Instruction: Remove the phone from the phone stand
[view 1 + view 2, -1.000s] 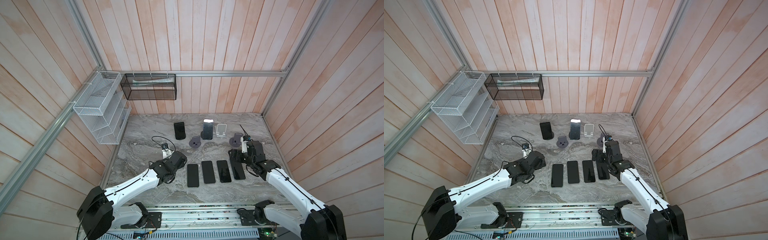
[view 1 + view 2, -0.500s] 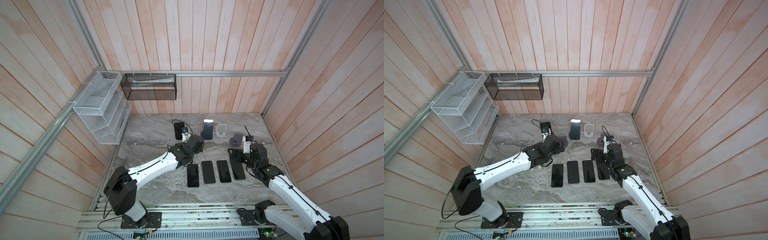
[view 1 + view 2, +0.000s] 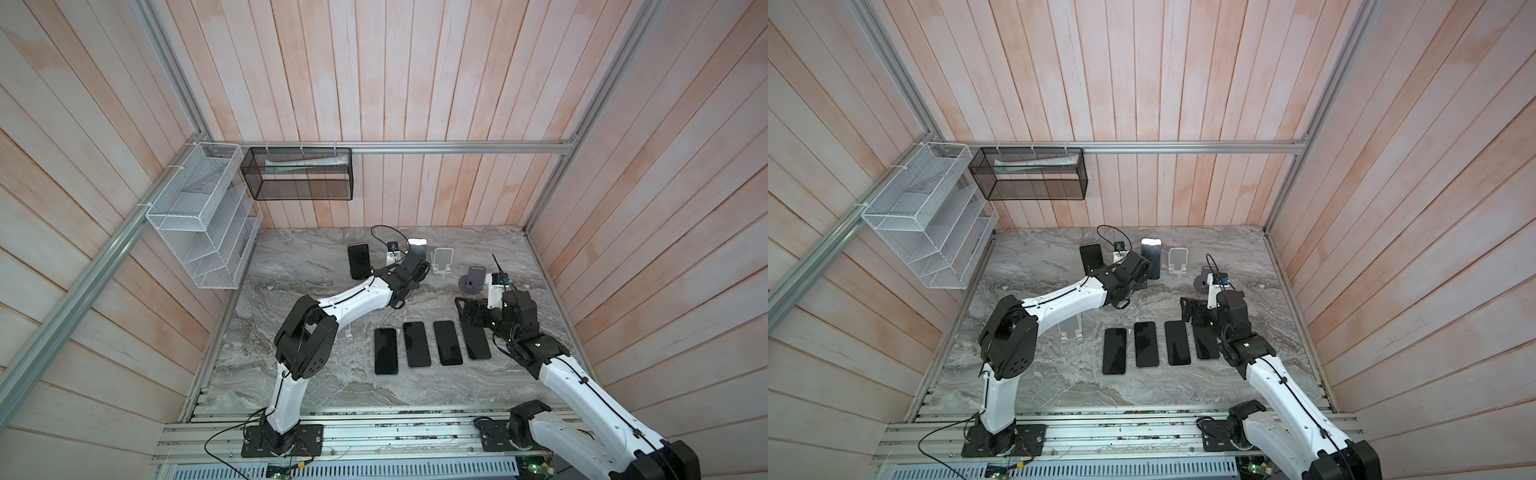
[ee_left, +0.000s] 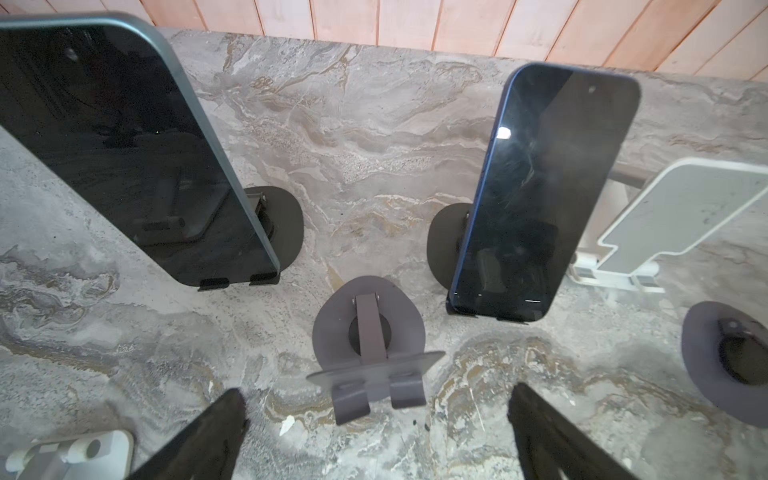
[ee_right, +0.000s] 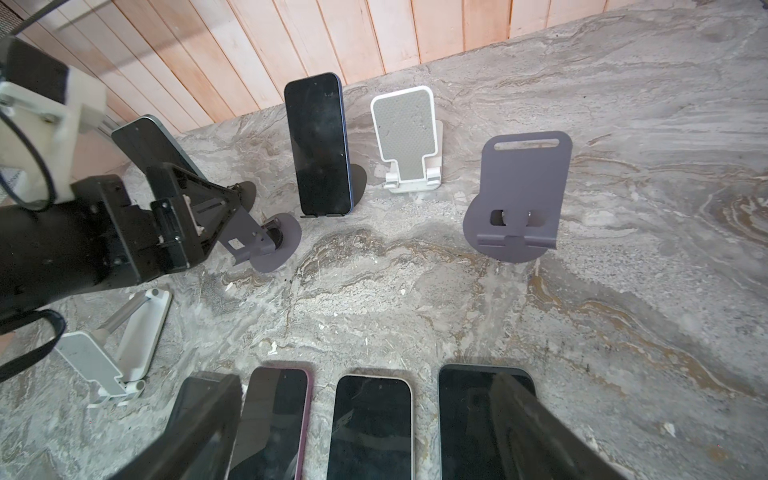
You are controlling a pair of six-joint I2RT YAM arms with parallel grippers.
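1. The tabletop (image 3: 311, 257), a flat slab with a grey veined marble pattern, is spanning the cell floor. Pale wooden planks (image 3: 415, 83) are lining the walls.
2. A white wire-mesh rack (image 3: 199, 216) with stepped tiers is hanging on the left wall. A box-shaped black mesh basket (image 3: 297, 178) is hanging from the rear rail.
3. The left gripper (image 4: 376, 415) is hovering with its jaws spread wide, gripping nothing. Its dark wedge-shaped fingers (image 4: 203, 436) are flanking a small grey stand (image 4: 368, 332) without touching it.
4. The right gripper (image 5: 368, 390) is likewise spread wide and gripping nothing. It is hanging above a row of four flat phones (image 3: 415, 344) lying glass-up, side by side.
5. The teal-edged phone (image 4: 124, 158), a glossy black slab with rounded corners, is leaning tilted back on a dark stand (image 4: 282, 220) with a round base, at the rear of the tabletop.
6. The blue-edged phone (image 4: 540, 199) is leaning the same way on a second dark stand (image 4: 444, 245), just beside the left gripper in both top views.
7. A white stand (image 5: 405, 141) with a dotted grey pad is standing beside the blue-edged phone.
8. A matte slotted purple-grey stand (image 5: 523, 195) is standing further right.
9. An unfolded white stand (image 5: 120, 349) is standing under the left arm.
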